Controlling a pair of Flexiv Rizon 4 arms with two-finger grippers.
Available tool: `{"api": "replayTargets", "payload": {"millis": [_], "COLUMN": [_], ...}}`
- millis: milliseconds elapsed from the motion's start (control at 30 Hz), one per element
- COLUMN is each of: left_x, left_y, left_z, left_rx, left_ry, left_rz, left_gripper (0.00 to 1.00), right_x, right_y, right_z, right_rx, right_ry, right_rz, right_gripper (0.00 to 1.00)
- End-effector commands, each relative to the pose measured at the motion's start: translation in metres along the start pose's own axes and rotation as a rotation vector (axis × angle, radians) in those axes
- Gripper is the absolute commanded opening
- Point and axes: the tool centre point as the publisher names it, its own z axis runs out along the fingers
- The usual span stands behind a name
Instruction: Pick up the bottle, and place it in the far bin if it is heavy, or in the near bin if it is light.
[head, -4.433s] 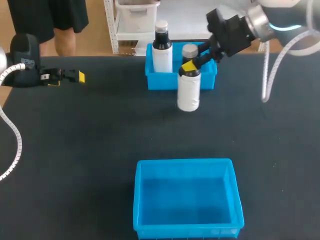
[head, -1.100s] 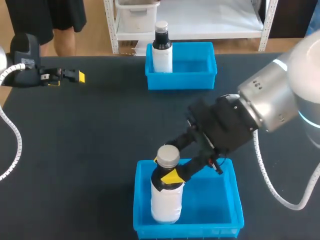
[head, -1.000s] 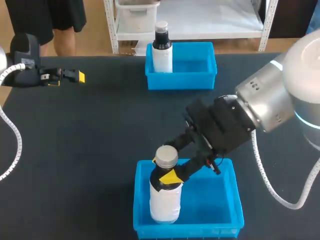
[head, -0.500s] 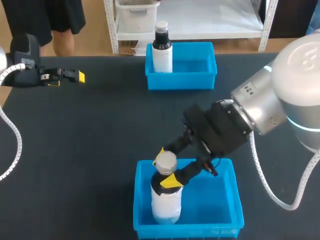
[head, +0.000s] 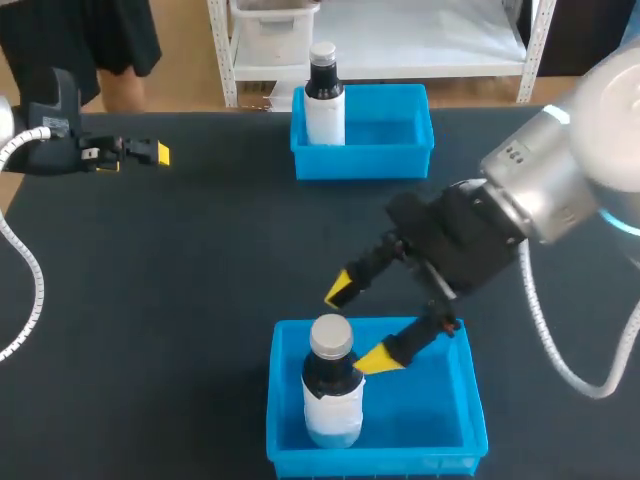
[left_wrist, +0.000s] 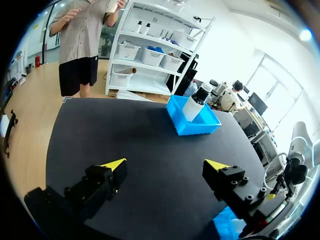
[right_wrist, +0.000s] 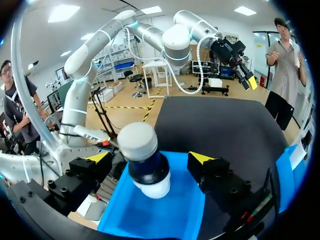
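A white bottle (head: 331, 390) with a black neck and grey cap stands upright in the near blue bin (head: 477, 405), at its left side. My right gripper (head: 357, 323) hovers just above and right of the cap, open, both yellow tips clear of it. From the right wrist, the bottle (right_wrist: 148, 172) stands between the spread fingers (right_wrist: 95, 162) of the right gripper (right_wrist: 149, 158), touching neither. Under it is the near bin (right_wrist: 165, 220). My left gripper (head: 150, 153) hangs open and empty over the table's far left; its own view shows the left gripper (left_wrist: 165, 165) over bare table.
The far blue bin (head: 395, 160) sits at the table's back edge with another white bottle (head: 324, 100) upright in its left corner. From the left wrist, the far bin (left_wrist: 200, 125) and that other bottle (left_wrist: 195, 104) lie ahead. Black tabletop lies between the bins.
My right gripper has opened wide and let go of the bottle, which now stands in the near bin. The right arm has moved from the far bin to the near bin. The left arm has not moved.
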Motion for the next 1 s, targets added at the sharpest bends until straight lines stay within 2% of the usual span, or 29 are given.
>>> {"api": "replayTargets", "payload": {"millis": [33, 133, 267, 467, 567, 767, 1000], "left_x": [0.0, 0.0, 0.0, 0.0, 0.0, 0.0, 0.0], "left_y": [0.0, 0.0, 0.0, 0.0, 0.0, 0.0, 0.0], "left_z": [0.0, 0.0, 0.0, 0.0, 0.0, 0.0, 0.0], "left_rx": [0.0, 0.0, 0.0, 0.0, 0.0, 0.0, 0.0], "left_ry": [0.0, 0.0, 0.0, 0.0, 0.0, 0.0, 0.0], "left_rz": [0.0, 0.0, 0.0, 0.0, 0.0, 0.0, 0.0], "left_gripper": [1.0, 1.0, 1.0, 1.0, 1.0, 1.0, 1.0], "right_x": [0.014, 0.025, 0.039, 0.058, 0.067, 0.084, 0.084], "right_y": [0.014, 0.012, -0.007, -0.049, -0.067, -0.098, -0.098], "right_z": [-0.049, -0.074, -0.107, -0.14, -0.152, -0.174, -0.174], "right_rx": [-0.017, 0.016, 0.141, 0.342, 0.378, 0.4, 0.4], "right_ry": [0.002, -0.001, -0.05, -0.114, -0.145, -0.162, -0.162], "right_rz": [-0.007, 0.035, 0.178, 0.387, 0.435, 0.498, 0.498], "right_gripper": [1.0, 1.0, 1.0, 1.0, 1.0, 1.0, 1.0]}}
